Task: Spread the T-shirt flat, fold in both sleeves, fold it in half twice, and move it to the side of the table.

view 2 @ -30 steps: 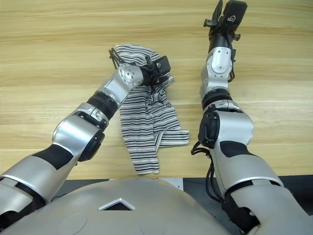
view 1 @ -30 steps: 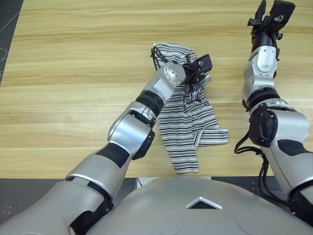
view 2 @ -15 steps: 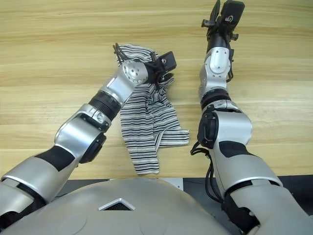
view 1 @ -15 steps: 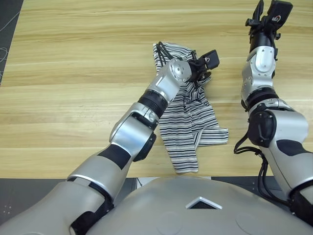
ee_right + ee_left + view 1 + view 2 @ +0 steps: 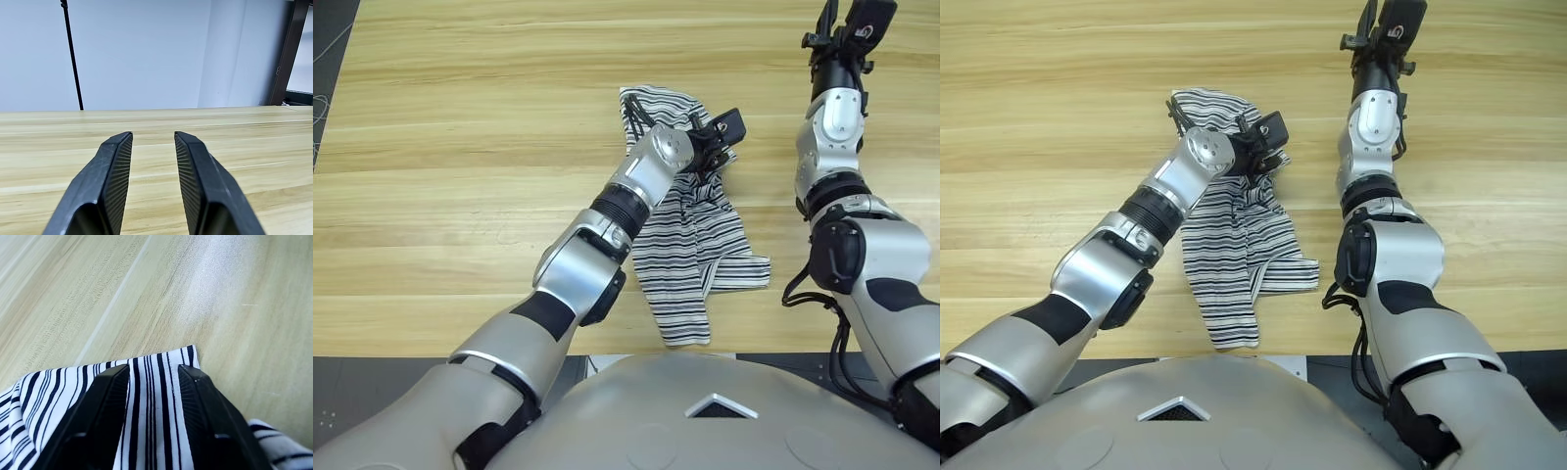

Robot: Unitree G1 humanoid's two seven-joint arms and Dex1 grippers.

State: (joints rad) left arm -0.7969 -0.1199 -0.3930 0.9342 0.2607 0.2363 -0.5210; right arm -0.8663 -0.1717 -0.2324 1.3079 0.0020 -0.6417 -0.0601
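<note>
Left gripper (image 5: 154, 373) rests on the far end of the crumpled striped T-shirt (image 5: 690, 245), which lies mid-table toward the near edge. Its wrist view shows the fingers (image 5: 111, 384) apart with a striped hem between them. Right gripper (image 5: 152, 134), well right of the shirt, stands parted above the light wooden table (image 5: 460, 147), and its wrist view adds a white wall (image 5: 146, 49) and a black pole (image 5: 72, 54).

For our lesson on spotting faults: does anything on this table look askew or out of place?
Yes. The striped T-shirt lies crumpled on the wooden table, twisted and bunched rather than flat, with the left gripper open astride one edge. Nothing looks spilled or damaged.
</note>
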